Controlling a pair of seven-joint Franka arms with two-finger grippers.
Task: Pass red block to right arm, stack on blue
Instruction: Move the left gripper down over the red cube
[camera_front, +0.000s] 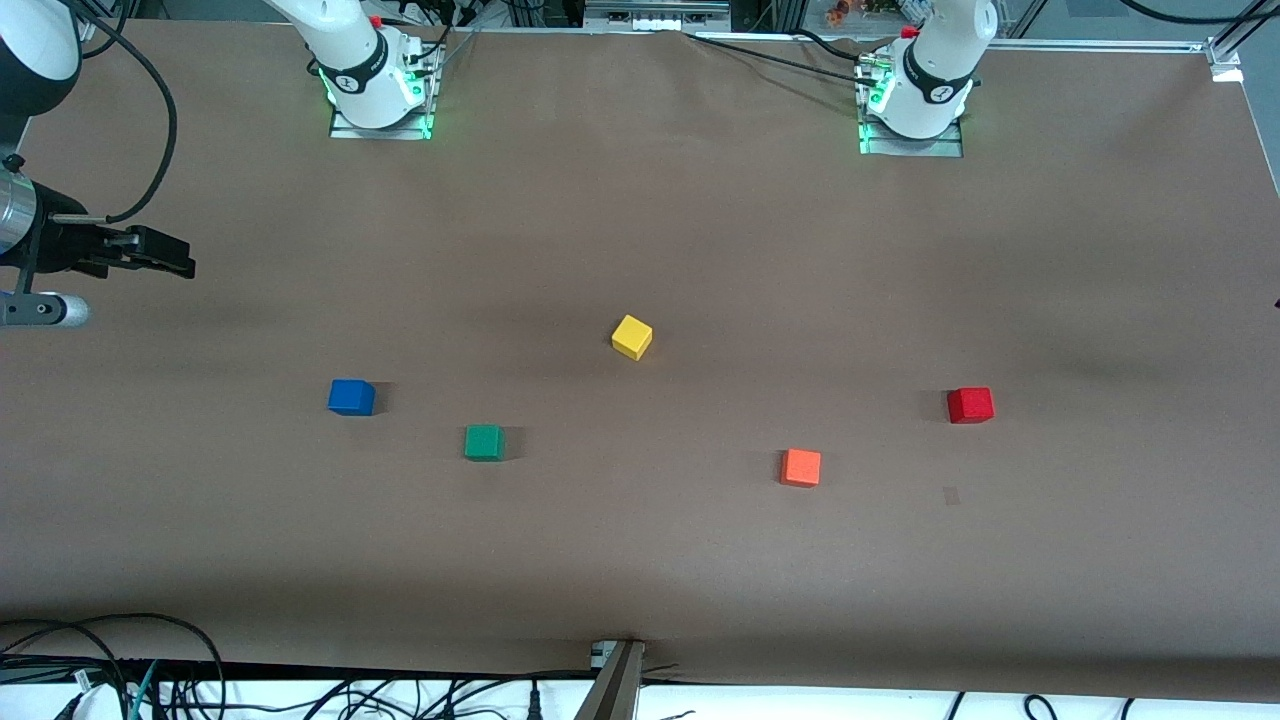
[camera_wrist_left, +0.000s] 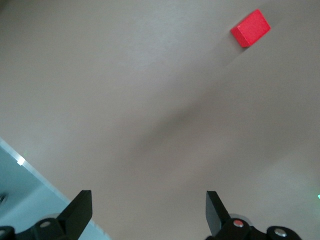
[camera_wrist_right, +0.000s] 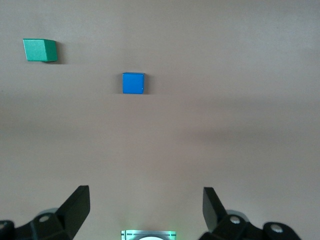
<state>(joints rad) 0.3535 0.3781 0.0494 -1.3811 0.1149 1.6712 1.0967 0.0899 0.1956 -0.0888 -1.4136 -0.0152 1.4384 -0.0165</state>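
**benchbot:** Orange block (camera_front: 800, 467) sits closest to the camera. Red block (camera_front: 970, 405) is untouched on the bench (camera_front: 640, 560) toward my left arm's end, blue block (camera_front: 351, 397) toward the right's.

**gearhead:** So nothing's done?

**benchbot:** Nope. Left end effector (camera_wrist_left: 149, 215) and right end effector (camera_wrist_right: 146, 210) both hang open, empty. Pickup, handoff and stacking all remain.

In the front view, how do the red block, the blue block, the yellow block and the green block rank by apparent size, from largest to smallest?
No clear ranking is possible. The red block, the blue block, the yellow block and the green block look alike in size in the front view. Small differences come from how each one is turned.
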